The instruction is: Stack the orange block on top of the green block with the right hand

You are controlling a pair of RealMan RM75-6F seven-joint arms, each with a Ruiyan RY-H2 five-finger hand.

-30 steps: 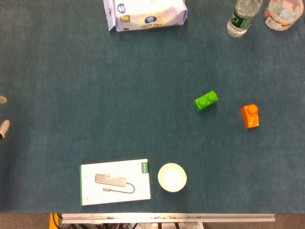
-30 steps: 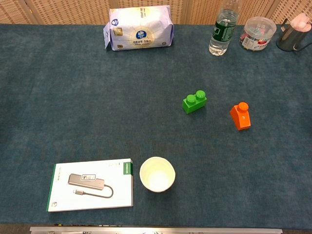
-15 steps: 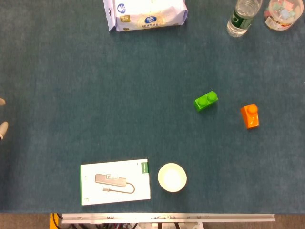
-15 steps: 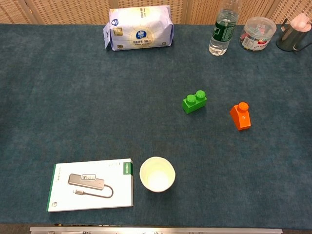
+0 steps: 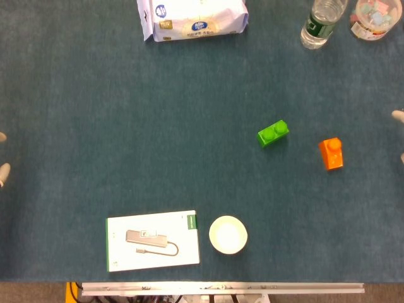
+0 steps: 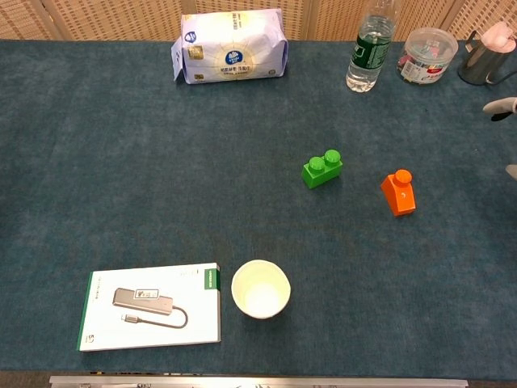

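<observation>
The orange block (image 5: 331,153) (image 6: 398,191) lies on the blue table cloth, right of centre. The green block (image 5: 273,134) (image 6: 322,168) sits a short way to its left and slightly further back, studs up. Only pale fingertips of my right hand (image 5: 398,116) (image 6: 500,106) show at the right edge, spread apart and empty, well to the right of the orange block. At the left edge of the head view, the tips of my left hand (image 5: 3,172) peek in, also apart and holding nothing.
A paper cup (image 6: 260,288) and a white adapter box (image 6: 151,305) stand near the front edge. At the back are a tissue pack (image 6: 232,44), a water bottle (image 6: 369,47), a plastic jar (image 6: 426,55) and a metal cup (image 6: 487,53).
My right hand's fingertips have come into view at the right edge. The left hand's fingertips have barely moved on the left. The blocks have not moved.
</observation>
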